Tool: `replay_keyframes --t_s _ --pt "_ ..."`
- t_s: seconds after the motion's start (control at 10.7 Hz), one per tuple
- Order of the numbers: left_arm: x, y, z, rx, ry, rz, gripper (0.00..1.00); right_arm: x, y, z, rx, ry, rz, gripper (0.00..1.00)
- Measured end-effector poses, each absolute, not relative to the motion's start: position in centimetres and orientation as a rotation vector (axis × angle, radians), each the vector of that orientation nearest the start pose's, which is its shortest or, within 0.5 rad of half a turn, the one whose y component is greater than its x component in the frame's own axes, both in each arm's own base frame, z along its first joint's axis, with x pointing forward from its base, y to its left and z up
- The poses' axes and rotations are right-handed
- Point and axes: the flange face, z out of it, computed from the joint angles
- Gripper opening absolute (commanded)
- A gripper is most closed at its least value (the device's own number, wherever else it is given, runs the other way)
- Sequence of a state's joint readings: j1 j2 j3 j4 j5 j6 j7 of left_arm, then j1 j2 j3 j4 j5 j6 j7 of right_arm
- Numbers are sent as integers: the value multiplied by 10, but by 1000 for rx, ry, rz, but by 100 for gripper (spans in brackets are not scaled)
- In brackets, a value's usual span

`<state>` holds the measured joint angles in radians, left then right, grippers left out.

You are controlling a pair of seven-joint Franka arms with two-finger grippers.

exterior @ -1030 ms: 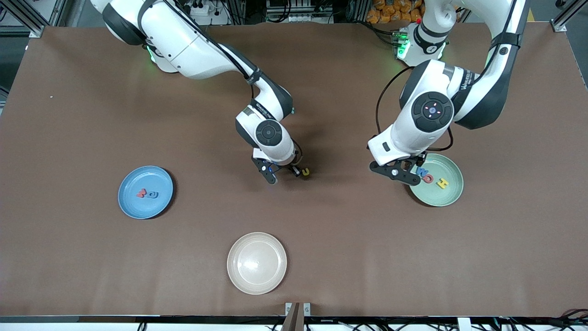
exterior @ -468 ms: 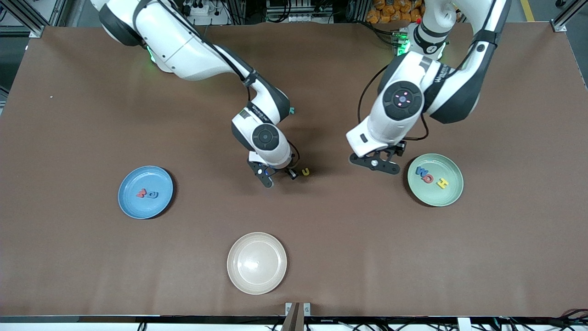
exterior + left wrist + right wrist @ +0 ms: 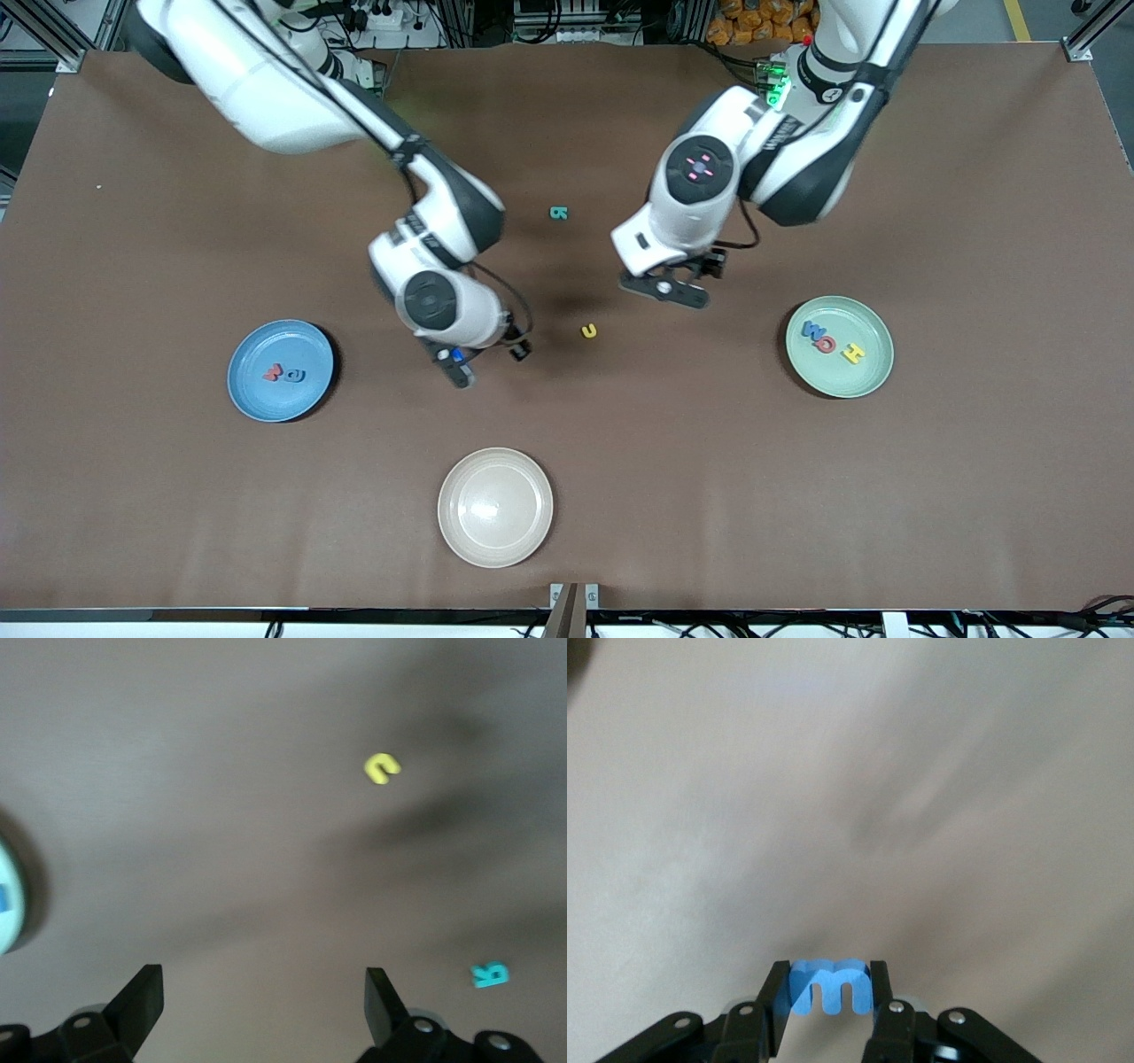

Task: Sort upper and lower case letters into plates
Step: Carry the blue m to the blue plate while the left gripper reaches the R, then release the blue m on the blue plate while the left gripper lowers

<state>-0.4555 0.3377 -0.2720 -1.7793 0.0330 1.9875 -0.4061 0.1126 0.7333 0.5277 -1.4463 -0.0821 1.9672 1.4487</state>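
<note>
My right gripper (image 3: 485, 361) is shut on a blue letter m (image 3: 833, 986), held over bare table between the blue plate (image 3: 252, 394) and a small yellow letter (image 3: 589, 330). The blue plate holds a red and a blue letter. My left gripper (image 3: 666, 291) is open and empty over the table, between the yellow letter and the mint green plate (image 3: 864, 381), which holds a blue, a red and a yellow letter. A teal letter (image 3: 558, 212) lies farther from the front camera. The left wrist view shows the yellow letter (image 3: 382, 768) and the teal letter (image 3: 490, 974).
A cream-beige plate (image 3: 495, 507) with nothing on it sits near the table's front edge, nearer to the front camera than the yellow letter. Both arms reach over the middle of the brown table (image 3: 133, 266).
My right gripper has moved from beside the yellow letter toward the blue plate with the blue m. My left gripper has moved from over the mint plate toward the middle. The teal letter is now uncovered.
</note>
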Motion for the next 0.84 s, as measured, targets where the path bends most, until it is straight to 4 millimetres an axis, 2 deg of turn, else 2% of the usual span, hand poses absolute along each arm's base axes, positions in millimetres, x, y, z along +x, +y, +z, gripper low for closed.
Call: replay_keyframes --t_s 0.19,0.37,0.66,0.75,0.84 --pt "446 -438 342 -3111 509 171 100 629 285 307 -2823 1214 546 0" --pt "405 -478 317 -3099 595 184 100 648 196 312 -2852 1123 621 0" --pt "356 -524 293 -3113 713 174 100 663 53 299 -2834 994 668 0" --pt "338 -536 288 -3122 711 158 100 664 14 293 -2824 988 662 0" --pt "322 -545 279 -3098 758 115 100 667 -12 287 -2825 997 634 0"
